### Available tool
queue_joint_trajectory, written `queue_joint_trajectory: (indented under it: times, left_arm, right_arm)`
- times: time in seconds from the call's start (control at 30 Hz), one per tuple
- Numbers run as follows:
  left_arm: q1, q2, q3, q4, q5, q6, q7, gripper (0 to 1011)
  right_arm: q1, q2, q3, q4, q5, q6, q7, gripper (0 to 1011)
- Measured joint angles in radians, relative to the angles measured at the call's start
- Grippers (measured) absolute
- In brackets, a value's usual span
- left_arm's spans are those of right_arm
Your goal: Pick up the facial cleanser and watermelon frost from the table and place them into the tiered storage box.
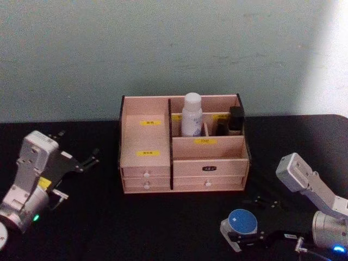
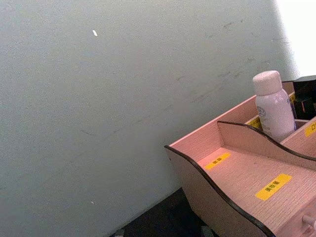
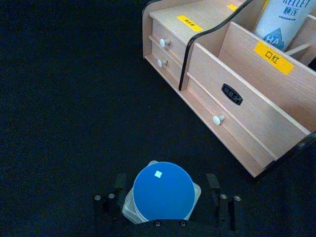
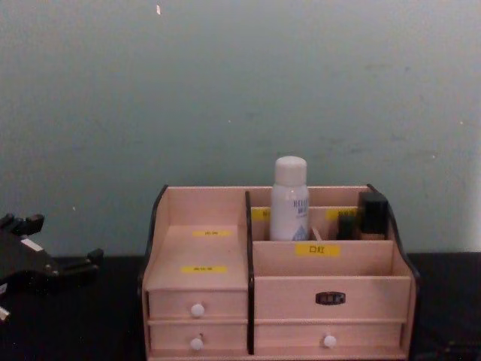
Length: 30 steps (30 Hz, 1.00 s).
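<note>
Just before the tiered storage box (image 1: 144, 163), at its right end, your right gripper (image 3: 165, 183) holds its fingers (image 3: 213, 181) open astride the watermelon frost (image 3: 162, 193) on the tabletop (image 3: 64, 123), your left gripper (image 1: 78, 145) hovers spread open off the box's left side, and the facial cleanser (image 1: 192, 115) stands upright in its rear compartment.

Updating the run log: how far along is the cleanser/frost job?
Done: the facial cleanser stands in a rear compartment of the tiered storage box. In hand: the right gripper is around the watermelon frost, on the table in front of the box. Left: lift the jar into the box. The left gripper sits open, off to the left.
</note>
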Motion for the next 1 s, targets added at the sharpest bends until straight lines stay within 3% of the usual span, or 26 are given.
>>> queue_joint_trajectory:
  times: [1.0]
  left_arm:
    - [0.000,0.000,0.000,0.000,0.000,0.000,0.000,1001]
  right_arm:
    - [0.000,0.000,0.002,0.001,0.003,-0.001,0.000,991]
